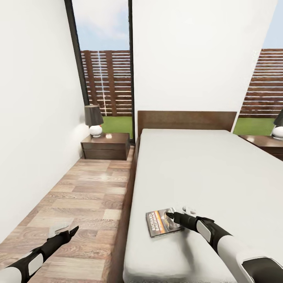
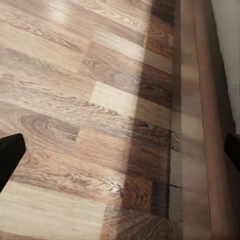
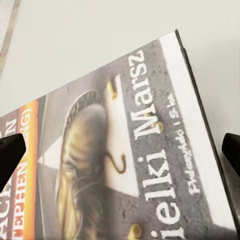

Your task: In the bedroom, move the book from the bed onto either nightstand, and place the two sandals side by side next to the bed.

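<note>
the book (image 1: 162, 222) lies flat on the bed (image 1: 204, 173), cover up, near the mattress edge that faces the floor (image 1: 82, 192) and toward the foot end. the right end effector (image 1: 170, 215) hovers over its far edge. in the right wrist view its fingers (image 3: 10, 160) stand spread at either border with the cover (image 3: 125, 165) between them. judgement: this is the approach for a grasp, and the fingers are spread so as to take the thin edge. nothing is pinched yet.

the left end effector (image 1: 70, 231) hangs low over the floor beside the bed frame (image 2: 200, 125), fingers apart and holding nothing. judgement: it is parked clear of the working arm.

the nightstand (image 1: 105, 146) stands well apart, against the wall by the headboard (image 1: 184, 120), and carries a lamp (image 1: 94, 120). bare top remains beside the lamp, enough for the book by my reading.

risk, as judgement: a flat paperback on a soft mattress offers little edge and may slide.
</note>
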